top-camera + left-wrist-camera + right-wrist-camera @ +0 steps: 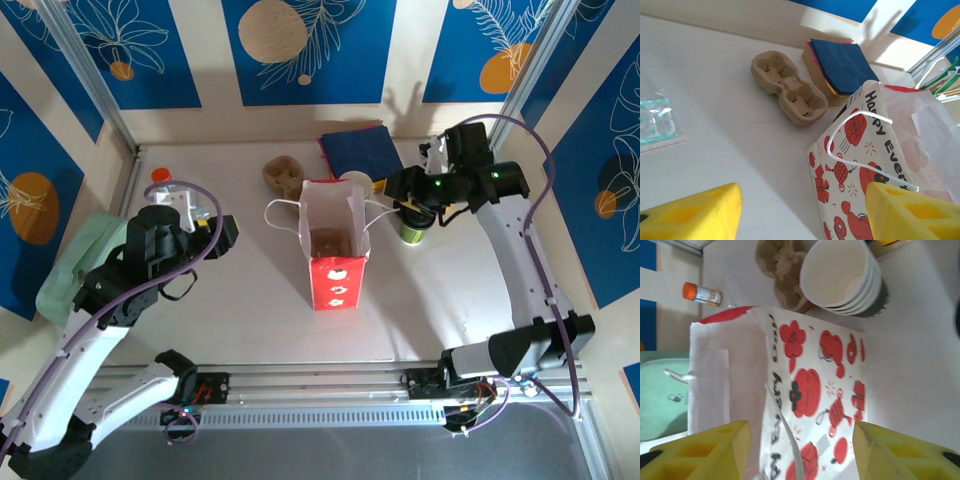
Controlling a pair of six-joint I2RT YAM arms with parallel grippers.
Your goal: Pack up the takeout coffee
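A: Paper bag [335,245], mid-worktop: white, red lanterns and flowers, black lettering, red lower front.
B: Noted. Cup carrier [790,87]: plain tan-brown. Napkins [842,62], far edge: navy over yellow and pink.
A: Takeout coffee cup [412,232]: green sides. Stacked cups [840,275]: white inside, dark outside. Bottle [702,293]: orange cap.

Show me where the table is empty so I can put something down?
Bare table lies between the paper bag and the near rail, and right of the bag. Behind it is crowded: cup carrier, napkins, stacked cups.
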